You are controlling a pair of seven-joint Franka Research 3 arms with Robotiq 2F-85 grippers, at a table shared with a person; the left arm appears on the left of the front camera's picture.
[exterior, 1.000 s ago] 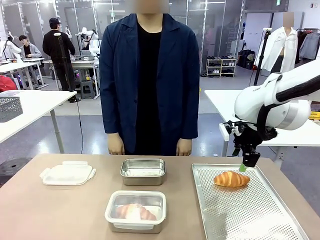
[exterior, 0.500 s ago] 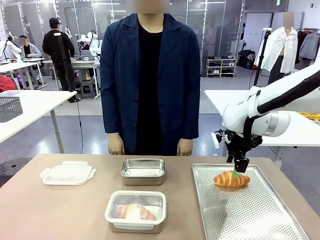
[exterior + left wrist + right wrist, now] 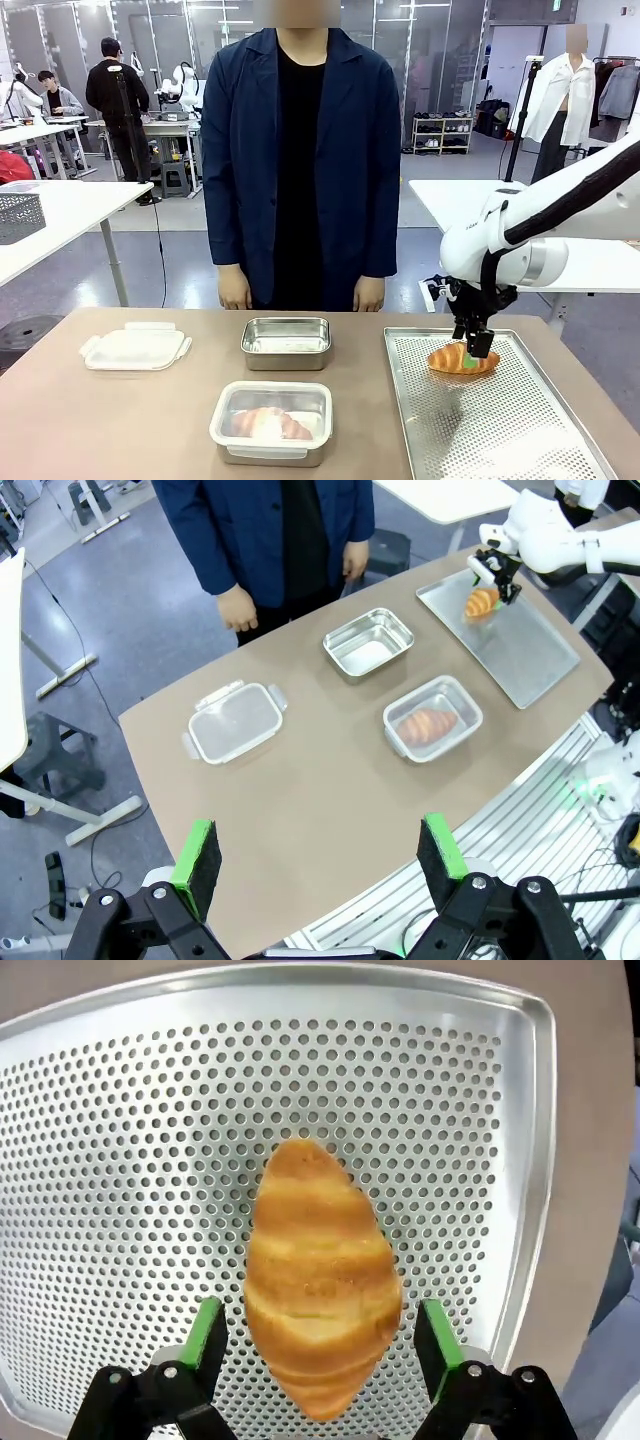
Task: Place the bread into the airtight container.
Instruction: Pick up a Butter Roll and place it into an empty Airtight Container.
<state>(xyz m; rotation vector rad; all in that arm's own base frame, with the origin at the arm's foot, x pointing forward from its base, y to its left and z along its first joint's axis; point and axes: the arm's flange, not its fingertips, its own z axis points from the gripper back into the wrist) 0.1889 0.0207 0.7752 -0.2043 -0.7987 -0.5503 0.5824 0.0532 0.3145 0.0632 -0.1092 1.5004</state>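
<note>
Plainly a golden-brown, ridged croissant [image 3: 320, 1280] on the perforated tray [image 3: 100, 1110]

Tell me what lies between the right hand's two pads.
The croissant, lying on the perforated tray. The right hand straddles it, open, with a sliver of tray showing each side in the right wrist view.

Right hand [image 3: 320, 1315] low, fingers [image 3: 208, 1332] wide apart

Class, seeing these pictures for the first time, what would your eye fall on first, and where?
The golden croissant on the perforated tray at the table's right stands out, the right tool open astride it. Then the person in a dark blue jacket at the far side, and a second croissant inside the container at the front middle.
</note>
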